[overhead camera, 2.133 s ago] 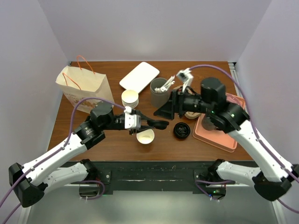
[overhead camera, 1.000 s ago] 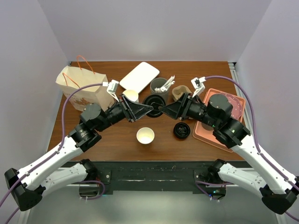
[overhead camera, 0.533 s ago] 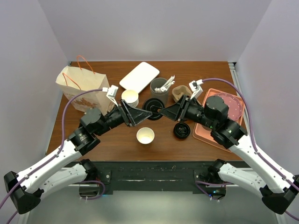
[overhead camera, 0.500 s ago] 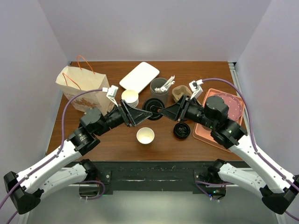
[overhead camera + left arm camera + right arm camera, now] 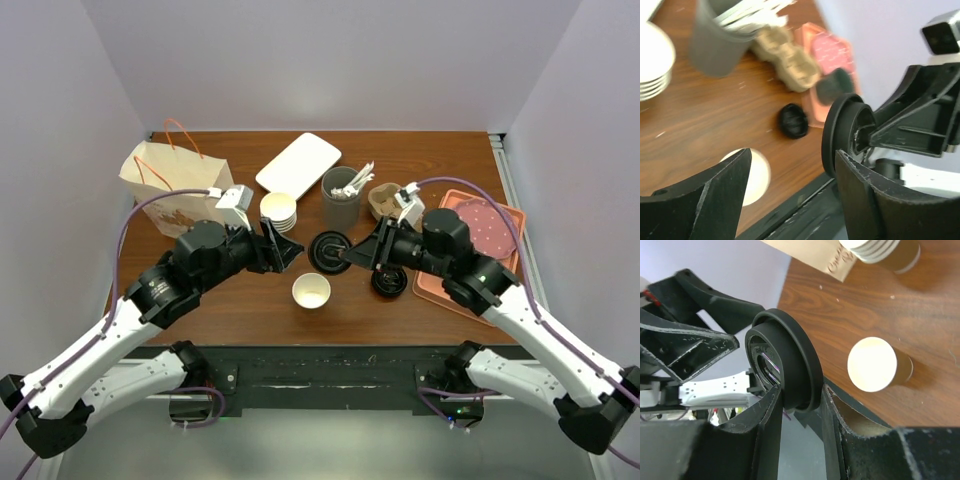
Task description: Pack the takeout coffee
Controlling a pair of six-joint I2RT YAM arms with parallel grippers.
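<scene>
Black plastic lid [image 5: 785, 365]: held on edge, clamped across its rim by the right gripper [image 5: 350, 256], whose fingers are closed down to the rim's thickness. It hangs above the table [image 5: 250, 300] at about 1 o'clock from the cup. Cream paper cup, the takeout coffee [image 5: 311, 291]: upright, uncapped, standing alone on the wood near the front edge, apart from both grippers. Opposite, left gripper [image 5: 285, 247]: fingers spread wide, nothing between them, poised at 11 o'clock from the cup and facing the lid. Destination, paper bag [image 5: 175, 185]: standing at 10 o'clock on the table, well apart from the cup. Other stock: stack of lidless cups [image 5: 279, 210]; grey cup of utensils [image 5: 341, 196]; second black lid [image 5: 388, 280] lying flat at 3 o'clock from the cup; pink tray [image 5: 505, 218] at the right. Step in hand, by judgement: capping, with bagging to come after. Handling note: the lid needs turning from vertical to level, hollow side down, then centring over the rim before any pressure. Which face looks toward the cup is hard to read from the wrist view, though it appears to be the flanged outer one. The empty left fingers would serve best closing lightly on the cup wall low down, since thin paper buckles and an unsteadied cup would likely tip under an off-centre push.
</scene>
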